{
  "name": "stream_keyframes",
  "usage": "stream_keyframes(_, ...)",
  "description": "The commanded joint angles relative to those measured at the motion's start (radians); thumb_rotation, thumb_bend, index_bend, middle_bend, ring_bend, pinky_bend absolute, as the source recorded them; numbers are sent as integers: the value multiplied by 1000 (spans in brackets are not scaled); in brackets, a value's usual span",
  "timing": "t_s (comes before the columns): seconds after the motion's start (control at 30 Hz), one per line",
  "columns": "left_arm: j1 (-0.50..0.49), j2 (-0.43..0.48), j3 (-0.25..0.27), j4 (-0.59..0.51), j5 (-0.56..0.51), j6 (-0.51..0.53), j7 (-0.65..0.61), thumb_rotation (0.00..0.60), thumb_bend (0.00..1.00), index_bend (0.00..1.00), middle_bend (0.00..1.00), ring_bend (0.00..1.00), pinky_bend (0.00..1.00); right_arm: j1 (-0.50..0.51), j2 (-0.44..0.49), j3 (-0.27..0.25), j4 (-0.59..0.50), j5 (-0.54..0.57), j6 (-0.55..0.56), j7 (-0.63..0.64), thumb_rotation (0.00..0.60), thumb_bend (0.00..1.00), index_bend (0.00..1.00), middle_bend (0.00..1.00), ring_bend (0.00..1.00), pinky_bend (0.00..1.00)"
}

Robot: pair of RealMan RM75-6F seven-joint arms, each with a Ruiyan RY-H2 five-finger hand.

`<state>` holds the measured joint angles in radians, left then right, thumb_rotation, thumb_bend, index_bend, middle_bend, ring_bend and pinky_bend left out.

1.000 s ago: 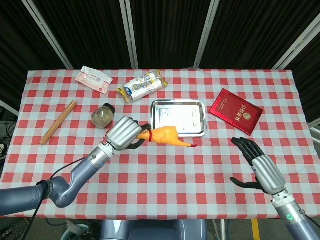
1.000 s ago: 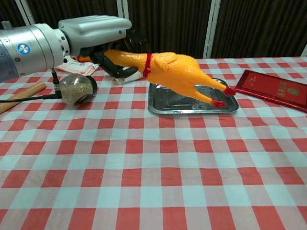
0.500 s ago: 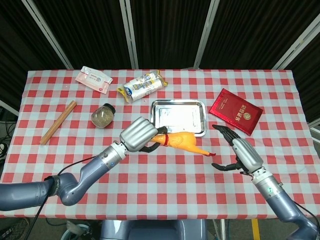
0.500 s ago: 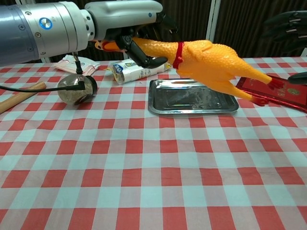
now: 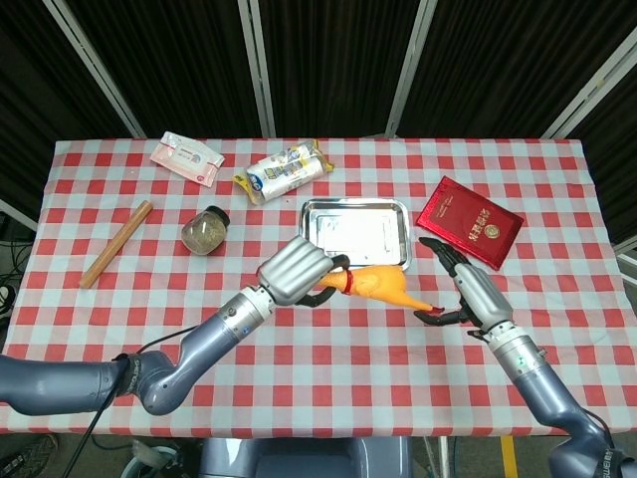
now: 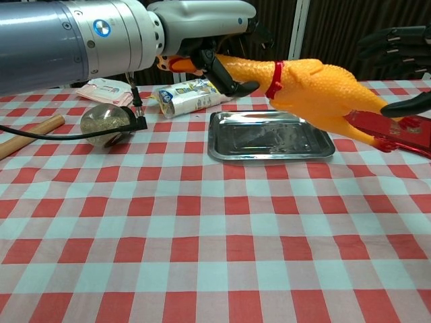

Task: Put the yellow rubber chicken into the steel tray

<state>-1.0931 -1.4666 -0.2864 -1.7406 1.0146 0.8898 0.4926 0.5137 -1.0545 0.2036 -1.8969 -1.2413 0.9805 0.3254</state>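
Carried farther right by the gripping left hand [image 5: 296, 271], the yellow rubber chicken [image 5: 381, 288] hung before the bare steel tray [image 5: 356, 233], feet near the spread, unladen right hand [image 5: 471, 291].

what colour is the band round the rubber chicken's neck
Red, clearest in the chest view on the rubber chicken.

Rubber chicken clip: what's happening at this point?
The left hand holds the yellow rubber chicken by its neck, lifted off the table near the steel tray, not in it. The right hand is open beside the chicken's feet. Whether it touches them is unclear.
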Motion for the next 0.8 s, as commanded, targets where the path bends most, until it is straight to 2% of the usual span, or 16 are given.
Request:
stream_keyframes(0.03, -14, -22, 1, 3, -32, 28, 39, 600, 690, 690, 724, 614, 651, 2, -6, 0, 3, 10, -5, -7, 600, 201, 0, 51, 0, 63)
stream_keyframes(0.43, -57, -93, -12, 2, -140, 86, 108, 600, 676, 688, 723, 614, 651, 21, -50, 15, 37, 75, -15, -41, 600, 200, 0, 18, 0, 44)
stream_keyframes(0.8, -91, -114, -16, 0, -203, 82, 132, 600, 674, 685, 722, 614, 651, 15, -74, 27, 45, 87, 15, -54, 600, 201, 0, 5, 0, 23)
